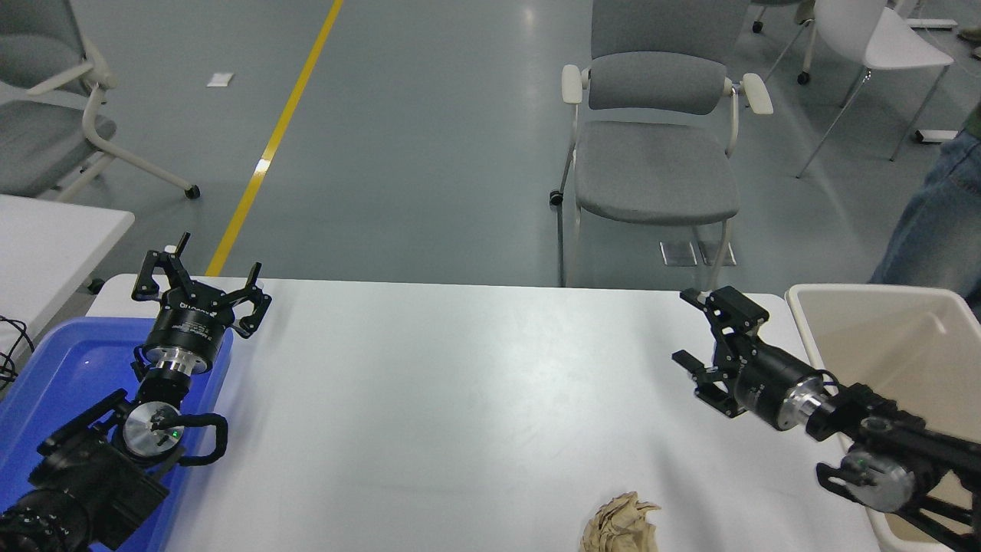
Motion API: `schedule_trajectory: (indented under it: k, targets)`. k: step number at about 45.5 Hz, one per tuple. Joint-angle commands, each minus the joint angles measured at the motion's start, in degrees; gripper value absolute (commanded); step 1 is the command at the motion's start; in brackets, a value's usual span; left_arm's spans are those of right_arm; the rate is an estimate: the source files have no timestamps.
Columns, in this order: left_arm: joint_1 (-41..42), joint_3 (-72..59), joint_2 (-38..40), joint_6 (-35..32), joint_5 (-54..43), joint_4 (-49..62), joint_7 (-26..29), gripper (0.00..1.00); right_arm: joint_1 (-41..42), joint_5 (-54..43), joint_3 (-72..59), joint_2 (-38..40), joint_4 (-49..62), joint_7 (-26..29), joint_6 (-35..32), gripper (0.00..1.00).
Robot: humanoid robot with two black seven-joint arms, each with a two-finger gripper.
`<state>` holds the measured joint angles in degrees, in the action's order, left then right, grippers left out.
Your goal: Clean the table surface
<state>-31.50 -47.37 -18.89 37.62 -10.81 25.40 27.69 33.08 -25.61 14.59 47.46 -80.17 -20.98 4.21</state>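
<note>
The table surface (pixel 460 399) is a wide white top filling the lower half of the head view. A crumpled beige paper wad (pixel 619 523) lies on it at the bottom edge, right of centre. My right gripper (pixel 687 328) is open and empty, tilted on its side above the table's right part, up and to the right of the wad. My left gripper (pixel 201 280) is open and empty, parked at the far left over the blue tray's back corner.
A blue tray (pixel 54 376) sits at the table's left end. A beige bin (pixel 897 360) stands off the right end, beside my right arm. A grey chair (pixel 651 153) faces the far edge. A person's jeans leg (pixel 939 215) shows at the right edge.
</note>
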Motion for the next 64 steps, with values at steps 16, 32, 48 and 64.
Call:
schedule_trajectory:
  k: [16, 32, 48, 64]
  targets:
    - [0.0, 0.0, 0.0, 0.0, 0.0, 0.0, 0.0, 1.00, 7.7, -19.1, -25.7, 22.8, -13.9, 0.8, -0.8, 1.00]
    - [0.0, 0.0, 0.0, 0.1, 0.0, 0.1, 0.0, 1.00, 7.9, -18.7, -30.9, 28.6, -19.8, 2.5, -1.0, 1.00]
    - [0.0, 0.0, 0.0, 0.0, 0.0, 0.1, 0.0, 1.00, 7.9, -18.4, -33.2, 24.7, -19.8, 2.8, -0.9, 1.00]
    - [0.0, 0.0, 0.0, 0.1, 0.0, 0.1, 0.0, 1.00, 7.9, -9.3, -33.3, 13.9, -19.8, 4.0, 0.2, 1.00]
